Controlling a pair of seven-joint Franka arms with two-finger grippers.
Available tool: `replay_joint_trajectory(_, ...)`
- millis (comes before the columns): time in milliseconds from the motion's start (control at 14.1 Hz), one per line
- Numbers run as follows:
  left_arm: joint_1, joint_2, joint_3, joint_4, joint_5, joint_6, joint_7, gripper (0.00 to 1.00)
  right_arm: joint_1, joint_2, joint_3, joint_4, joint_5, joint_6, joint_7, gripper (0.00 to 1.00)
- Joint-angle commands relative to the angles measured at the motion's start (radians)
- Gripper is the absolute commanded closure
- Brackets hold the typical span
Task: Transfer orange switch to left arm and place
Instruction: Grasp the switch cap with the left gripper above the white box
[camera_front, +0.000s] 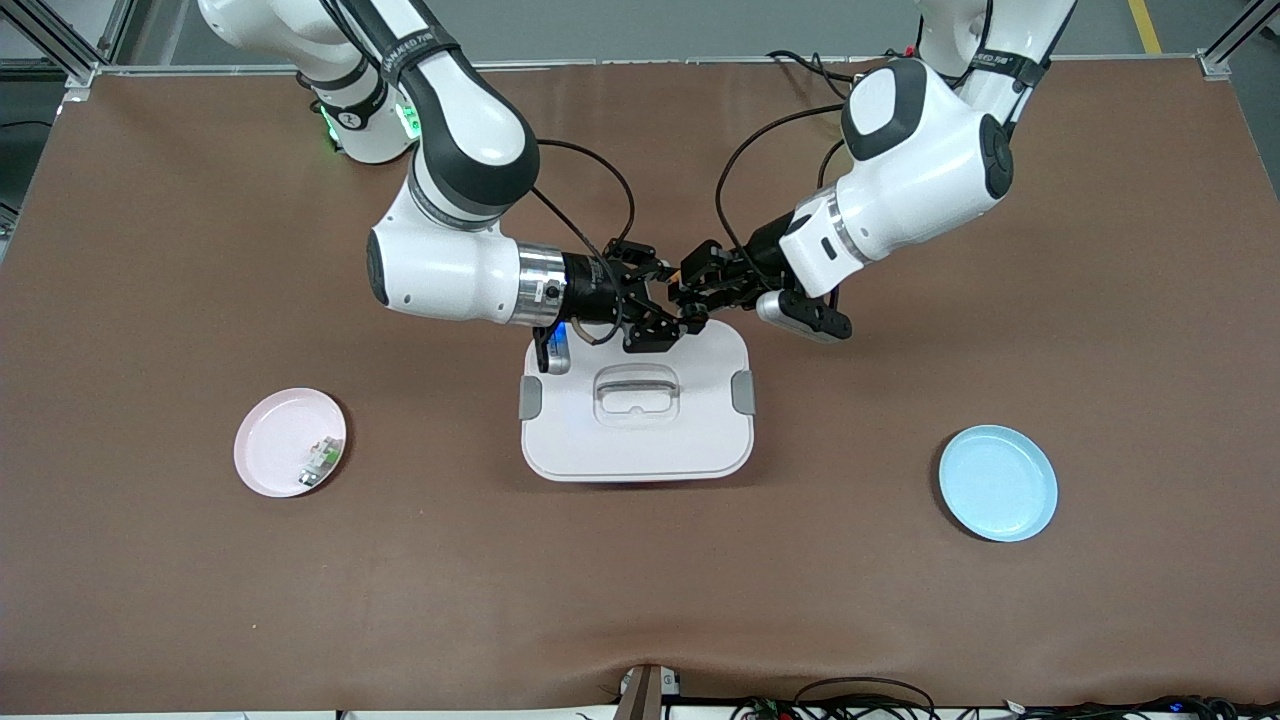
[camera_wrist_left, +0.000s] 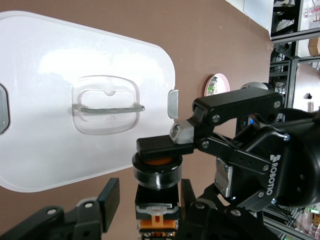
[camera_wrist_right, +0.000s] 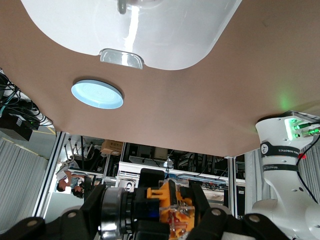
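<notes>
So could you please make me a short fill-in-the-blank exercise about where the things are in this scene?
1. The right gripper and the left gripper meet over the box with the ___ switch between them.
2. The green-and-white component lies on the ___ plate.
3. The blue plate lies toward the ___ arm's end of the table.

Missing words: orange; pink; left

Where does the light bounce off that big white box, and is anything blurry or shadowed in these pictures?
Left wrist view: a soft bright patch of glare lies on the box lid above its handle. Right wrist view: a bright streak runs down the lid; the orange switch, close to the lens, looks soft. Front view: the box casts a thin dark shadow on the table along its nearer edge.
</notes>
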Motion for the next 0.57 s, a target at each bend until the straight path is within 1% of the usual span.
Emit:
replay_joint_trajectory(0, -0.023, -0.006, -0.004, -0.006, -0.021, 0.022, -0.051, 0.71, 0.014, 0.008, -0.009, 0.021, 0.014, 0.001, 0.016, 0.74)
replay_joint_trajectory(142, -0.021, -0.009, -0.004, -0.008, -0.021, 0.021, -0.060, 0.91, 0.017, 0.008, -0.011, 0.021, 0.014, 0.001, 0.016, 0.74)
replay_joint_trajectory(213, -0.021, -0.009, -0.004, -0.006, -0.021, 0.021, -0.060, 0.99, 0.017, 0.008, -0.011, 0.021, 0.014, 0.001, 0.016, 0.74)
replay_joint_trajectory(497, -0.013, -0.014, -0.004, -0.005, -0.021, 0.013, -0.058, 1.00, 0.017, 0.008, -0.011, 0.021, 0.014, 0.001, 0.016, 0.74)
